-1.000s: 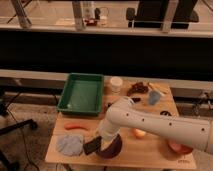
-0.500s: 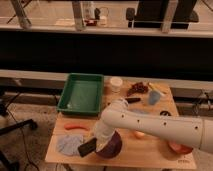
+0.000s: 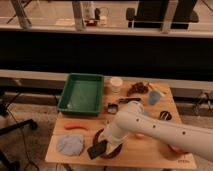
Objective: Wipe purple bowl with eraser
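Wiping looks to be the step in hand: a white robot arm (image 3: 150, 127) reaches in from the right across a small wooden desk (image 3: 140, 156). Its claw (image 3: 103, 145), at the arm's far left end, is clamped on the eraser (image 3: 97, 149), a flat black block that sticks out tilted at the left rim of the purple bowl (image 3: 112, 153). The bowl sits near the desk's front edge, left of centre, and is mostly hidden under the wrist. Only a dark arc of rim shows, so it cannot be told whether the eraser touches the inside. The next move probably calls for laying the block's flat face against the bowl's inner wall and sweeping it round, without tipping the bowl or nudging it toward the front edge. Just beside the bowl on the left lies a blue-grey pad (image 3: 70, 145), and behind that a thin orange item (image 3: 75, 126). A green tray (image 3: 82, 93) takes up the back left of the desk, with a white cup (image 3: 116, 84), some brown bits (image 3: 137, 89) and a blue cup (image 3: 156, 97) along the back. The desk stands on a pale speckled floor (image 3: 30, 150). Behind it runs a long dark wall, and higher up, beyond that, is a brighter area with dark chairs.
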You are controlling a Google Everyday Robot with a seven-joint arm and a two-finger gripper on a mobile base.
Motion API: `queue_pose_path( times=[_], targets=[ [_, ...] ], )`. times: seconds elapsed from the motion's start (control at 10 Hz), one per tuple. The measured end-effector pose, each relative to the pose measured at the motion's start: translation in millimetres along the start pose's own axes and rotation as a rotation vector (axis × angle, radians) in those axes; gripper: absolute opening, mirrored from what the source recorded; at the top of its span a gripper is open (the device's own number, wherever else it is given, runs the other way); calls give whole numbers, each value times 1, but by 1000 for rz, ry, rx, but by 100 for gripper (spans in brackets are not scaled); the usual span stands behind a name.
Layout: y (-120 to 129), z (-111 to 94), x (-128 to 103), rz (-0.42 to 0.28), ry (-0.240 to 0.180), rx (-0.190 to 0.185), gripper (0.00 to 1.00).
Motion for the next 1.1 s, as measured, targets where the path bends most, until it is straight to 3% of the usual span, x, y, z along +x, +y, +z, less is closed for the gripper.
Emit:
queue_pose_path(
  times=[0.5, 1.1],
  targets=[
    [16, -3, 23, 33, 24, 4, 3],
    [-39, -10, 33, -7, 107, 22, 3]
  ],
)
